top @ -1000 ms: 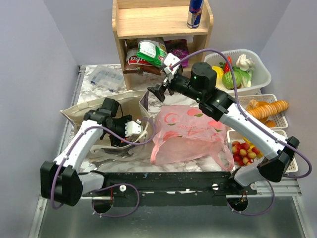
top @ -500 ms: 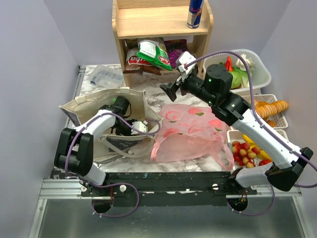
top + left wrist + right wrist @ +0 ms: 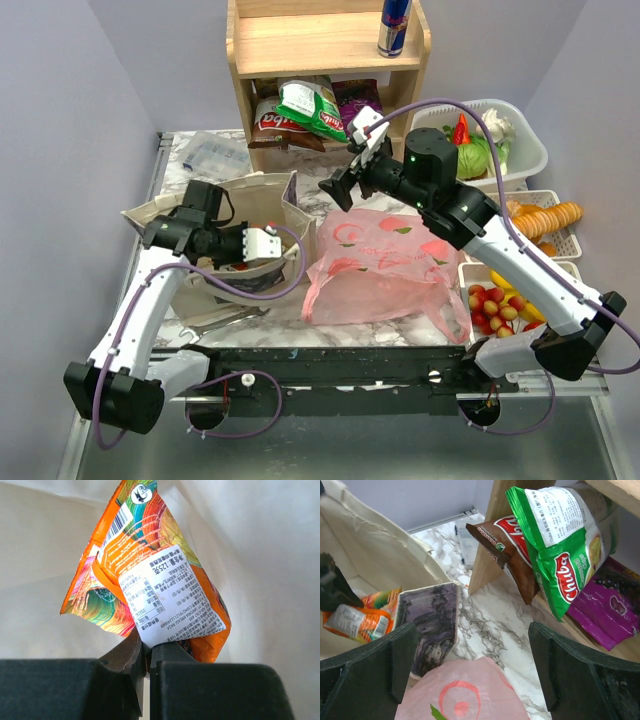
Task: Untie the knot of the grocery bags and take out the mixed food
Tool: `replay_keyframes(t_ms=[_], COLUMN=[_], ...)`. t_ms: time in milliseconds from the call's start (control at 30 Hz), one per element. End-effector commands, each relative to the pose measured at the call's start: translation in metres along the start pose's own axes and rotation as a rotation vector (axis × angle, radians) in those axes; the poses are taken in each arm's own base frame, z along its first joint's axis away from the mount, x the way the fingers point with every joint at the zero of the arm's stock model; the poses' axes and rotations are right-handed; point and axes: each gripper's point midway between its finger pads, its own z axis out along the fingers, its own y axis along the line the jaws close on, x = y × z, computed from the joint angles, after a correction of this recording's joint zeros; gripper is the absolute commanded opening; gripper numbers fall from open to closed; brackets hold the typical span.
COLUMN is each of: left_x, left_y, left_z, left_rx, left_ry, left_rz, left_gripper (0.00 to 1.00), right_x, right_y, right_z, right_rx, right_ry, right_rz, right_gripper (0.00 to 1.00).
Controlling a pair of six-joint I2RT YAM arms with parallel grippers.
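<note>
In the centre left of the top external view, the left gripper (image 3: pixel 262 245) is pinching the bottom seam of an orange snack packet (image 3: pixel 150 580) inside the canvas tote (image 3: pixel 160 215). The packet is looking light, crinkly and slick, so its flat sealed edge is probably offering the surest hold. By the upper left corner of the pink bag (image 3: pixel 385 265), the right gripper (image 3: pixel 338 186) is hovering with fingers spread wide, carrying nothing.

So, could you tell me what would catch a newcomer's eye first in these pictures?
First, the orange snack packet, pinched in the shut left gripper inside the canvas tote on the left. Next, the pink bag lying mid-table, with the open right gripper hovering just past its far edge.
</note>
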Motion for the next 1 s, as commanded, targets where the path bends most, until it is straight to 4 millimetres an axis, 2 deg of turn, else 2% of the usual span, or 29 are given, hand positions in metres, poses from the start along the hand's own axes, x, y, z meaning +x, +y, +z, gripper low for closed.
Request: replay_keyframes(t_ms=[0, 267, 400, 500, 600, 700, 800, 867, 967], left_x=[-0.049, -0.136, -0.170, -0.191, -0.210, -0.221, -0.226, -0.228, -0.232], left_y=[-0.001, 0.035, 0.042, 0.043, 0.033, 0.011, -0.010, -0.022, -0.037], left_z=[-0.051, -0.159, -0.188, -0.202, -0.205, -0.195, -0.182, -0.174, -0.164], left_rx=[-0.017, -0.185, -0.222, -0.216, -0.125, 0.015, 0.148, 0.220, 0.301], left_ry=[-0.180, -0.486, -0.628, -0.737, -0.816, -0.800, -0.779, -0.764, -0.753], left_rz=[-0.062, -0.161, -0.179, -0.175, -0.181, -0.160, -0.158, -0.155, -0.133], left_gripper=[0.00, 0.00, 0.00, 0.00, 0.00, 0.00, 0.00, 0.00, 0.00], right_x=[-0.013, -0.030, -0.035, -0.041, -0.043, -0.042, -0.033, -0.034, -0.040], right_y=[0.013, 0.038, 0.056, 0.071, 0.076, 0.071, 0.073, 0.078, 0.094], right_z=[0.000, -0.010, -0.021, -0.033, -0.039, -0.042, -0.054, -0.064, -0.078], right_rx=[-0.084, -0.227, -0.333, -0.432, -0.460, -0.435, -0.450, -0.464, -0.536], right_ry=[-0.017, -0.038, -0.062, -0.111, -0.163, -0.206, -0.237, -0.291, -0.368], right_rz=[0.046, 0.091, 0.077, 0.008, -0.107, -0.304, -0.495, -0.578, -0.604], right_gripper=[0.98, 0.98, 0.98, 0.98, 0.99, 1.00, 1.00, 1.00, 1.00])
